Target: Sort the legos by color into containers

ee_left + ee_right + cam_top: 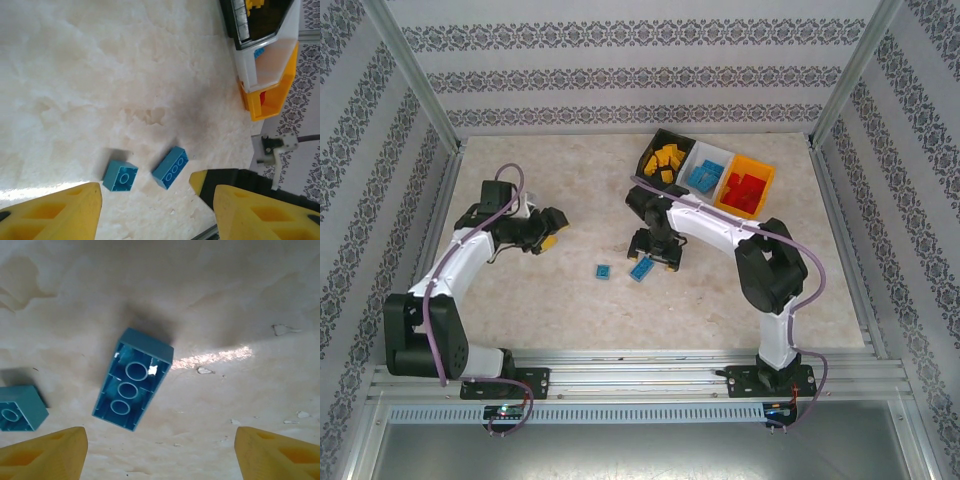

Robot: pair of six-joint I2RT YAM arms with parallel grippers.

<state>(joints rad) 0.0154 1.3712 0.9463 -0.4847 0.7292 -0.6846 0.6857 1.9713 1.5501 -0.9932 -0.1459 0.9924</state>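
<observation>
Bench point(520, 310) with two arms, seen from above and from each wrist.

**Bins.** Three joined bins stand in a row at the back of the bench, just right of centre. The black bin point(650, 150) holds yellow bricks point(667, 160). The white bin point(718, 155) in the middle holds blue bricks point(705, 177). The orange bin point(765, 170) at the right end holds red bricks point(745, 190).

**Loose bricks.** Two blue bricks lie on the open bench near the middle, nearer than the bins and just beside each other without touching. The long blue brick point(132, 380) lies hollow side up, its three tubes showing. The small blue brick point(603, 271) sits to its left.

**Right gripper.** The right gripper point(655, 258) hangs directly over the long blue brick and points down. It is released: its yellow fingertips point(45, 452) stand wide apart at the two sides of the wrist view. The brick lies on the bench beyond the fingertips, not between them and not touched.

**Left gripper.** The left gripper point(550, 233) is well to the left of both loose bricks, aimed toward them and the bins. It is also released and grasps nothing: its yellow fingers point(55, 212) are spread, with bare bench between them.
</observation>
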